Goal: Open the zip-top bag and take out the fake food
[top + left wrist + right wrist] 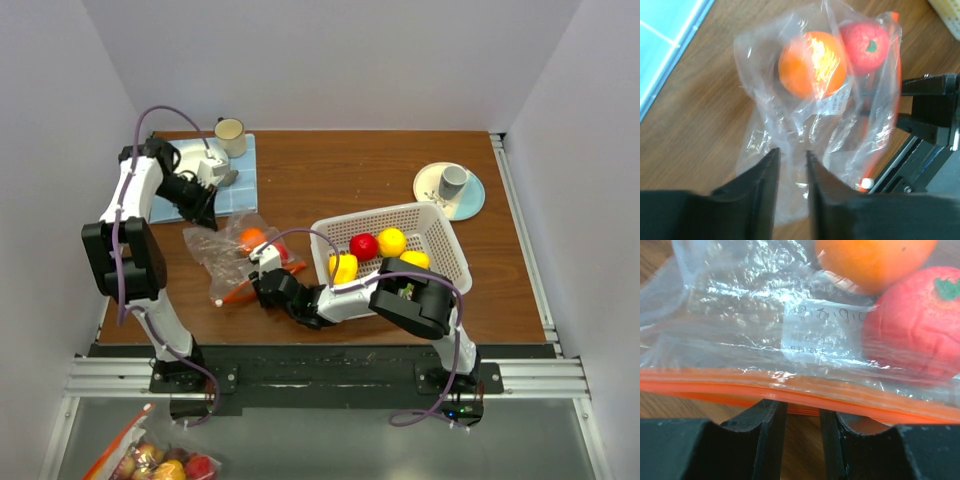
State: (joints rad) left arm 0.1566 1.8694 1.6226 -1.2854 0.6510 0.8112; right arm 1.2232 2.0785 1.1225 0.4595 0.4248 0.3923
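The zip-top bag (228, 258) lies flat on the wooden table left of centre, clear and crinkled. An orange fruit (812, 62) and a red tomato-like fruit (865, 42) are inside it. Its orange-red zip strip (790, 387) runs across just ahead of my right gripper (802, 405), which is open with bare wood between its fingers; it sits at the bag's near edge (262, 278). My left gripper (791, 152) is narrowly open over the bag's far plastic end (208, 218). More fake food, yellow and red (364, 246), lies in the white basket (440, 232).
A blue mat (245, 185) at the back left holds a cream mug (230, 135) and a white object. A plate (470, 200) with a grey cup (453, 180) stands at the back right. Another filled bag (150, 462) lies below the table's front edge.
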